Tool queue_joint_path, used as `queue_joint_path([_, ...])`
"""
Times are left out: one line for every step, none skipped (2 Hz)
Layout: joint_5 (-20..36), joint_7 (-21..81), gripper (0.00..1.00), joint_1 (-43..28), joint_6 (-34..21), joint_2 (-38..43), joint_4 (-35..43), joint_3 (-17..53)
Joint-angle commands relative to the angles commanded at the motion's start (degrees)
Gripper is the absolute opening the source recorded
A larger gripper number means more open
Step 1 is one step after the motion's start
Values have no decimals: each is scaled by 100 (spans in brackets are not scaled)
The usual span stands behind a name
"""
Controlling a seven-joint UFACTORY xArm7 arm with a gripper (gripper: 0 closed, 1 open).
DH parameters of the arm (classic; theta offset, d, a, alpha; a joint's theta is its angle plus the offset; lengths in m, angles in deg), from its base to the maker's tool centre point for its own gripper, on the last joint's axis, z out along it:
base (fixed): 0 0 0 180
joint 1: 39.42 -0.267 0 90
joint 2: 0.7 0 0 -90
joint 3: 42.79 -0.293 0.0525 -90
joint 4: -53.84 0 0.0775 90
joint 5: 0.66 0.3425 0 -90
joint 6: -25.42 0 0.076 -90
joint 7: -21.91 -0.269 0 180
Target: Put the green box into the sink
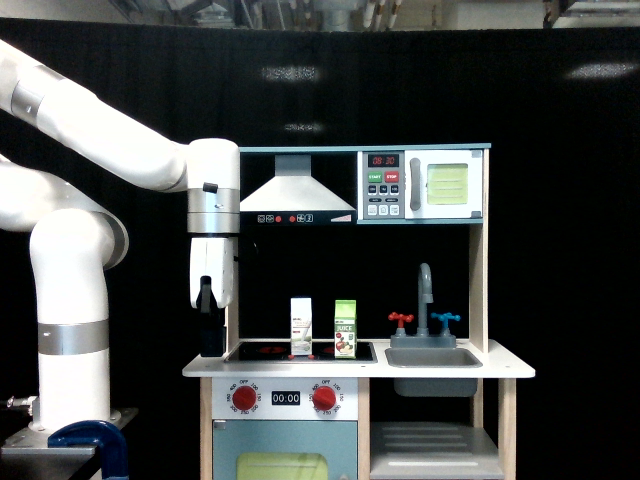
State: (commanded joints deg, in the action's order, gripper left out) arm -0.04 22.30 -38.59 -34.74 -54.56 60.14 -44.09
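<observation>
The green box point(345, 328) stands upright on the stove top of the toy kitchen, just to the exterior view's left of the grey sink point(432, 357). My gripper point(211, 345) hangs point-down at the counter's left end, well to the left of the green box and apart from it. Its dark fingers point(208, 302) show side-on against the black backdrop, so I cannot tell whether they are open or shut. Nothing is visibly held.
A white carton point(301, 326) stands between my gripper and the green box. A grey faucet point(425, 295) with red and blue taps rises behind the sink. A range hood point(296, 192) and toy microwave point(422, 185) hang overhead. A wooden post point(478, 285) flanks the sink.
</observation>
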Motion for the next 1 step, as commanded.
queue_joint_path([11, -19, 100, -16, 23, 38, 15, -13])
